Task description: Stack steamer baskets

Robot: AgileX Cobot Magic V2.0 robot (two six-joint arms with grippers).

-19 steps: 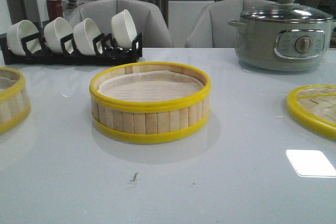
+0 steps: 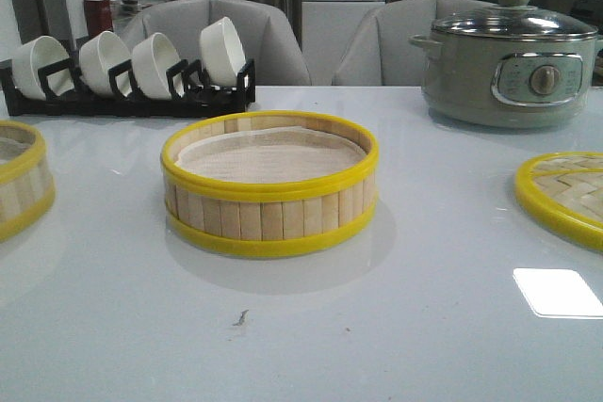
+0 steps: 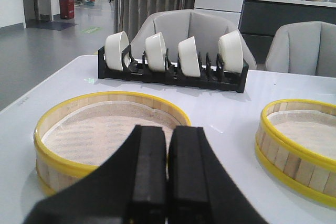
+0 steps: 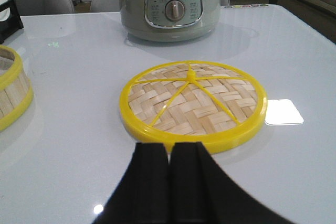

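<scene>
nothing had moved since half a second before: left gripper (image 3: 167, 182) was pressed closed, empty, just short of one steamer basket (image 3: 79, 135); right gripper (image 4: 168, 182) likewise, lid (image 4: 193, 103) ahead.

bright even overhead light, square glare patch on the glossy table (image 2: 556, 292), soft shadows, sharp focus

Front view low over table (image 2: 424, 345), facing forward; both wrist views low, close, forward-facing; all share centre steamer basket (image 2: 269, 185).
</scene>
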